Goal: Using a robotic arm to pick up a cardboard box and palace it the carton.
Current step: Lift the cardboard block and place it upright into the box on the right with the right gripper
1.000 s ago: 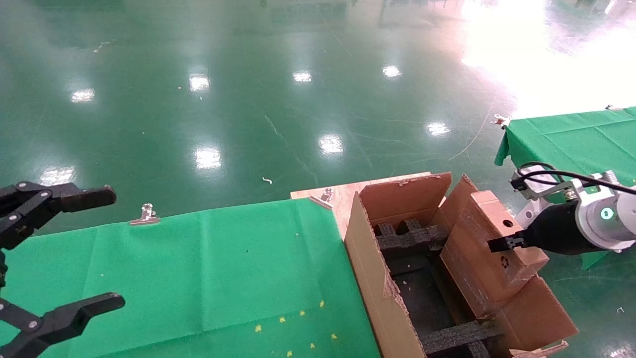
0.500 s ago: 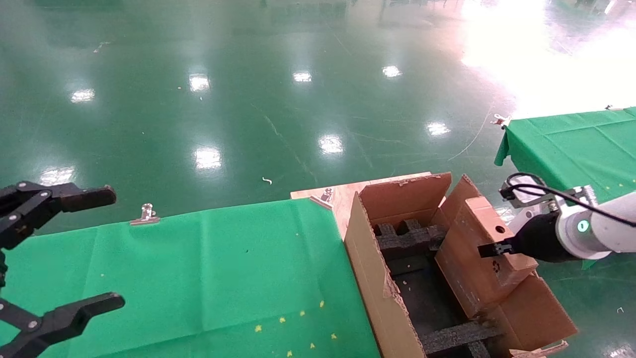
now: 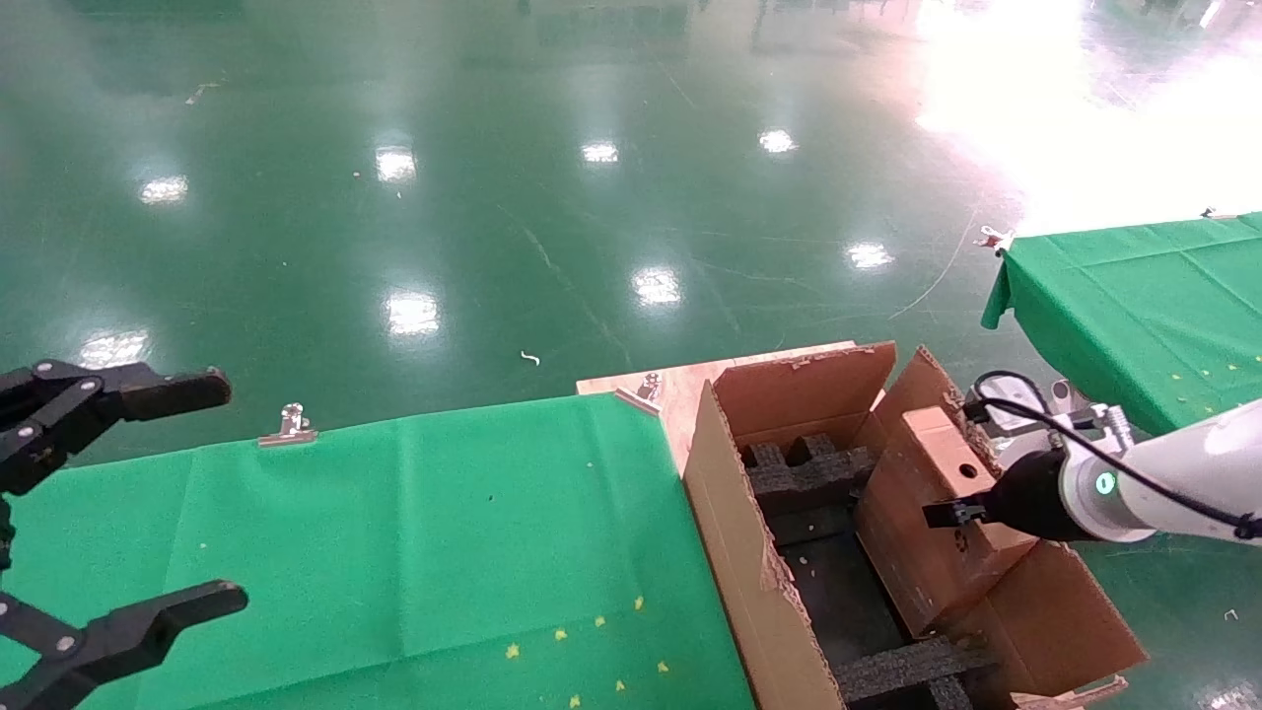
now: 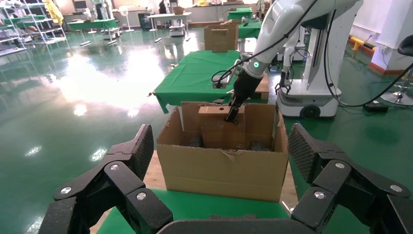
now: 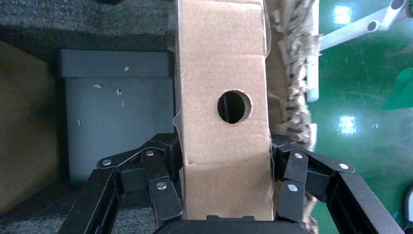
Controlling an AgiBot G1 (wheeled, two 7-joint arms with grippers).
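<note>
Right wrist view shows you right jaws (image 5: 226, 195) clamped on the small brown holed cardboard box (image 5: 221, 73), over the large corrugated carton (image 3: 759, 582); left jaws (image 3: 108, 513) apart.

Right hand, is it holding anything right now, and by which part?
Yes: the right hand grips the cardboard box by its two broad side faces, near the end below the round hole. The left hand holds nothing.

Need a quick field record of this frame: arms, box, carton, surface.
right gripper: shut on the cardboard box, fingers on its two side faces
cardboard box: tilted, lower part inside the carton, round hole facing the wrist camera
carton: open, flaps up, black foam blocks inside
left gripper: open, idle over the green cloth, holding nothing
surface: green cloth on table, metal clip at its far edge
second table: green-covered, beyond the right arm
</note>
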